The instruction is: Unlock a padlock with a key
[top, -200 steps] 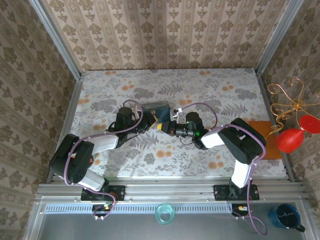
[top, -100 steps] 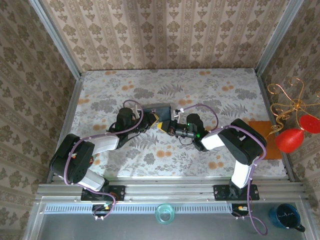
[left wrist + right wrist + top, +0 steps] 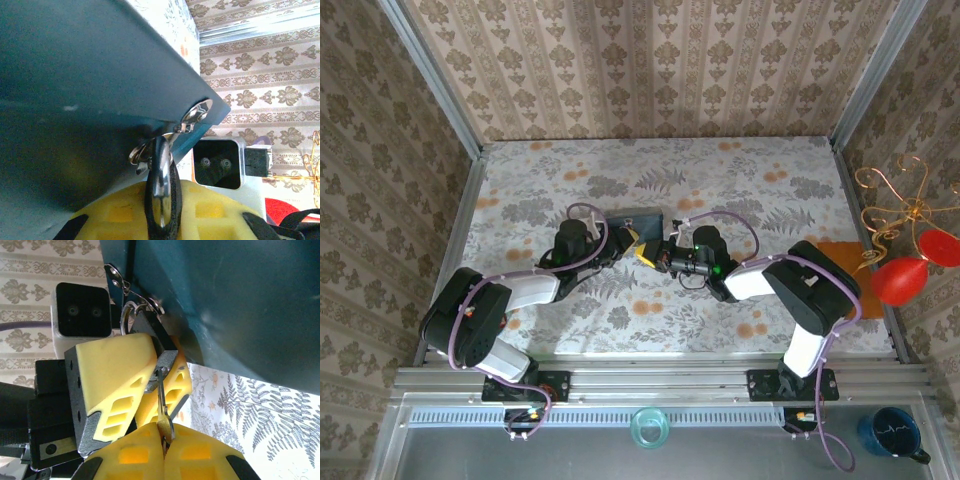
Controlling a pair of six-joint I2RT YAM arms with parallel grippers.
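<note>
The small dark padlock [image 3: 154, 335] hangs by its silvery shackle [image 3: 126, 315] from the hasp of the blue box [image 3: 638, 218]. My left gripper [image 3: 162, 212] is shut on the padlock body [image 3: 161, 185], its yellow pads [image 3: 107, 377] on either side. A brass key [image 3: 163, 400] sits in the padlock's bottom end. My right gripper [image 3: 166, 447] is shut on the key's head. In the top view, the left gripper [image 3: 625, 245] and right gripper [image 3: 657, 257] meet tip to tip just in front of the box.
The blue box wall [image 3: 90, 75] rises close over both wrists. An orange mat [image 3: 845, 280] lies at the table's right edge beside a red and gold ornament [image 3: 905, 270]. A teal cup [image 3: 650, 428] and a dark mug [image 3: 890, 432] stand below the rail.
Both grippers stay joined at the padlock. The blue box shows a little less of its top face than one second ago, and the left wrist has edged slightly right.
</note>
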